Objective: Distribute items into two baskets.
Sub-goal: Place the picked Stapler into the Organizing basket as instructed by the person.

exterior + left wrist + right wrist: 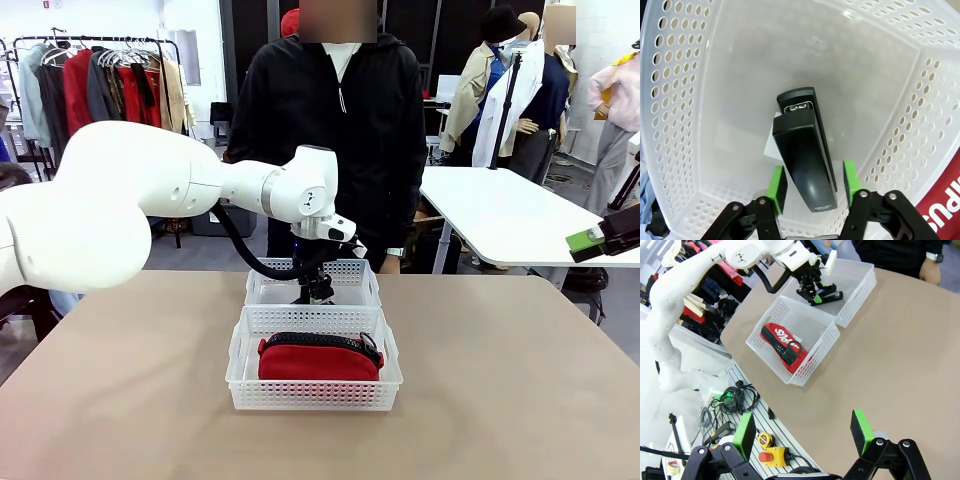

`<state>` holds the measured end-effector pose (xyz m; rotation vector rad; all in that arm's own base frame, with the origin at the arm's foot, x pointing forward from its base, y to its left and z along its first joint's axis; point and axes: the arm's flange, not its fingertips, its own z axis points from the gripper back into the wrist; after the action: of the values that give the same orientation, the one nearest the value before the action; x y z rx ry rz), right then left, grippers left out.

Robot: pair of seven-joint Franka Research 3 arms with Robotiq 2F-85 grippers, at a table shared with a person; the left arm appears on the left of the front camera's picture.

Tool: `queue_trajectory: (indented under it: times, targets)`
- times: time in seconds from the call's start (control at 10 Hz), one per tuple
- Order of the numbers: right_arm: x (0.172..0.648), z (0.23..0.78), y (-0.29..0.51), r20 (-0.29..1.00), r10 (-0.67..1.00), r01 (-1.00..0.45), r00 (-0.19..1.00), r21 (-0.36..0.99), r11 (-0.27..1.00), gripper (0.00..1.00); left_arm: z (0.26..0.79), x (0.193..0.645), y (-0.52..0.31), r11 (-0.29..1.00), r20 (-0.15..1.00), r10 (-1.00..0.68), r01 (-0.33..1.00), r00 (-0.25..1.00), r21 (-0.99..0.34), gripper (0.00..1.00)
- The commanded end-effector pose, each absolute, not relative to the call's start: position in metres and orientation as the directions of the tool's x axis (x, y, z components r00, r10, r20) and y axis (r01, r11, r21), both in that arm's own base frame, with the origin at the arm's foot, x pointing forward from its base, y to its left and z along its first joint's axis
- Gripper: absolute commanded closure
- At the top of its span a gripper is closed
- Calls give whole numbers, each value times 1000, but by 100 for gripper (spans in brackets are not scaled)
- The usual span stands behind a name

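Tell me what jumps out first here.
The red pouch lying in the near basket at table centre. Behind it, the left gripper reaches into the far basket, green pads either side of the black stapler on its floor, jaws open.

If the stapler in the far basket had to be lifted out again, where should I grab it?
Probably across the stapler's narrow body, near the rounded rear end, coming straight down from above. It lies flat on the basket floor with long straight sides, and the left end effector's pads already straddle them; the walls block any sideways approach.
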<state>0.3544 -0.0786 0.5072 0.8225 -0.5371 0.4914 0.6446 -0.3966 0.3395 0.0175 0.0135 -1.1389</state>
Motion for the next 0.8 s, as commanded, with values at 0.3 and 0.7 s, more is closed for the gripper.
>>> queue_trajectory:
  times: [0.3, 0.7]
  targets:
    - [357, 508, -77, 641, 186, -614, 745, 548, 568, 0, 358, 652, -396, 410, -27, -911, 911, 412, 38, 0]
    - [357, 508, -77, 641, 186, -614, 745, 548, 568, 0, 380, 648, -386, 441, -7, -897, 896, 442, 59, 0]
